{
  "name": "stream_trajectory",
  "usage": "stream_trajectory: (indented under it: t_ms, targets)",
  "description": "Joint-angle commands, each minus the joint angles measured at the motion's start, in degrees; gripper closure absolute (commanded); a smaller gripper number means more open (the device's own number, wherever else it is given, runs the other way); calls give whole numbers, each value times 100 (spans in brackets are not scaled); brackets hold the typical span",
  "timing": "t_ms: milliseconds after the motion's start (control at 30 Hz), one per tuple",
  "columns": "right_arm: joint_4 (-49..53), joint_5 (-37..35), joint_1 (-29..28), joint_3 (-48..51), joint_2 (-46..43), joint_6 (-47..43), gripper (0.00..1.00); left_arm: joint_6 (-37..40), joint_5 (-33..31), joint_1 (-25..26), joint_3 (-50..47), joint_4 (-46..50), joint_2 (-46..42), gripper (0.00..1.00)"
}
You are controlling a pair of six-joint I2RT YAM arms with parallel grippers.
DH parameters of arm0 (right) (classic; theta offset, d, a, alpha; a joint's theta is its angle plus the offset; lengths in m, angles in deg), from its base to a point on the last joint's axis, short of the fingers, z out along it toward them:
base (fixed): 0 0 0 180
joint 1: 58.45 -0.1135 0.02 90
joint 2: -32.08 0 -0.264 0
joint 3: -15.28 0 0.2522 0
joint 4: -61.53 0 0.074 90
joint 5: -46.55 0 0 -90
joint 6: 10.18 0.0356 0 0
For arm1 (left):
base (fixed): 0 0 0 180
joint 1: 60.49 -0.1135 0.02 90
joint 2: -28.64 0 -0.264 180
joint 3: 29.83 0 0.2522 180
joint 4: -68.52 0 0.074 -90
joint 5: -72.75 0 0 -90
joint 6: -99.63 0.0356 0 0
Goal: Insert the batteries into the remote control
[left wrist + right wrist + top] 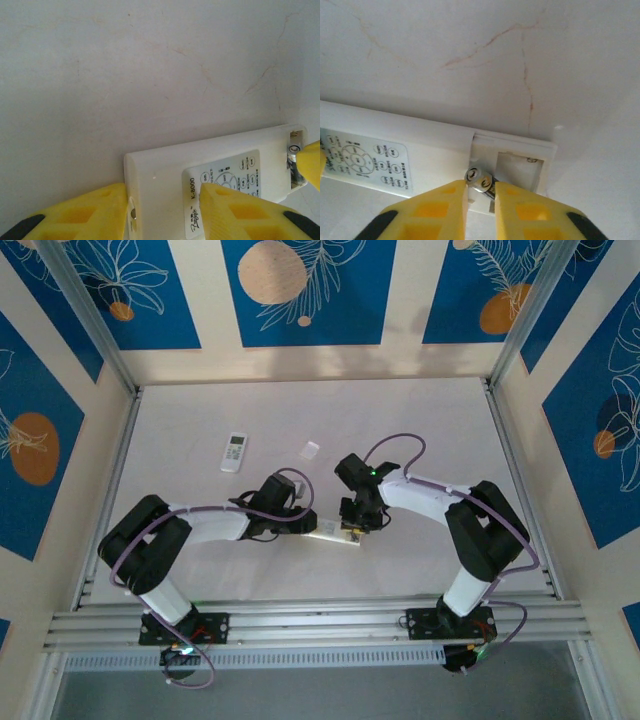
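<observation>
A white remote control [165, 170] lies on the table, back side up, with a printed label and an open battery compartment [517, 172] at one end. My left gripper [162, 195] is shut on the remote's other end, one yellow finger [90, 212] against its edge. My right gripper [481, 192] is shut on one battery [482, 180], a dark cell with a silver cap, held tilted at the compartment's near side. In the top view both grippers, left [300, 522] and right [358, 524], meet over the remote [335, 532] near the table's middle front.
A second white remote [233, 451] lies farther back on the left. A small white battery cover [310, 449] lies behind the grippers. The table is walled in by framed panels on three sides.
</observation>
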Motion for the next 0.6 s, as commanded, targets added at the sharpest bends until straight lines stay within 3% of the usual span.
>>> stream_trajectory:
  t_ms: [0,567]
  targets:
    - [54,-98,-41,-24,118,-41,86,26,147,107,109,129,-56,57]
    - [172,-560,86,162,-329,351,86,-62,96,217,-78,306,-404,57]
